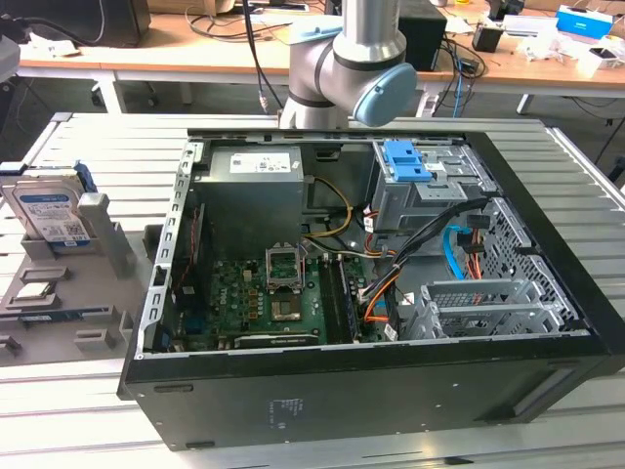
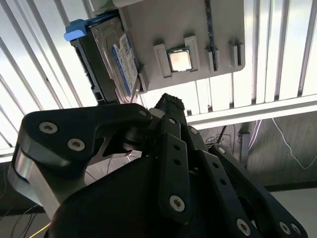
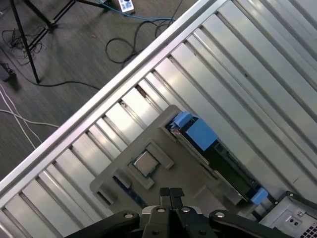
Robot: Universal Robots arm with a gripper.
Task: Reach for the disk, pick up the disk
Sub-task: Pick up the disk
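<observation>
On slatted metal counter [image 1: 98, 137], open black computer case [image 1: 391, 391], robot arm [image 1: 356, 59] at its far side. To exterior view's left of case, grey holder [image 1: 98, 244] with disk [image 1: 54, 210] standing on edge in a slot. Above holder in first wrist view, hand [image 3: 171, 193], fingertips pressed together, empty, not touching disk. Small processor chip [image 1: 34, 290] flat nearby. Reach seemingly partway; grasp and lift not yet done.

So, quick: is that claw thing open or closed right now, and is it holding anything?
Gripper: closed, holding nothing. The disk stands untouched in the grey holder.
</observation>
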